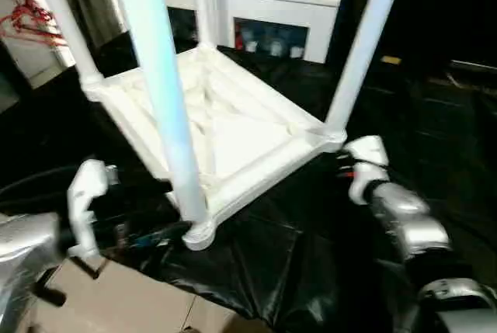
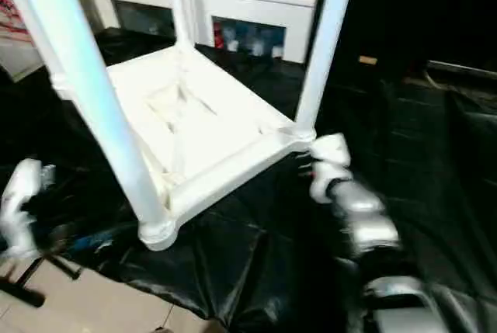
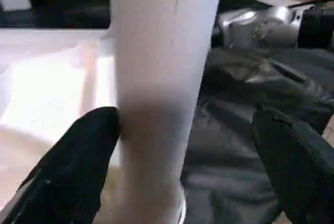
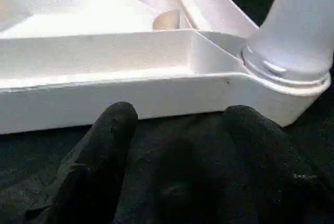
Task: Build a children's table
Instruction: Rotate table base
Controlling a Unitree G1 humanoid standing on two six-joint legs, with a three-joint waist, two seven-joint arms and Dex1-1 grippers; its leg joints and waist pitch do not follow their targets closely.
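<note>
Left gripper (image 3: 182,151) is spread wide around the nearest leg (image 1: 167,108) of the table, fingers (image 3: 78,166) on either side; one sits right up against the tube and the other stands off it, so nothing is clamped. Right gripper (image 4: 177,145) sits low by the tabletop's right-hand corner, its two fingers apart and just short of the rim (image 4: 130,98), gripping nothing.

So the tabletop (image 1: 225,127) is lying upside down, X ribs facing up, and I count four legs standing in the corner sockets: the near one, one at the right corner (image 1: 361,50), one at the left (image 1: 66,22) and one at the far corner (image 1: 200,3).

It all rests on black plastic sheeting (image 1: 256,271) that's crumpled and spread over a work table, with bare tan floor (image 1: 124,302) showing at the near edge by the near leg. Behind the tabletop there's a white cabinet (image 1: 272,7) with stuff on its shelves, and something red (image 1: 27,19) hangs past the left leg.
</note>
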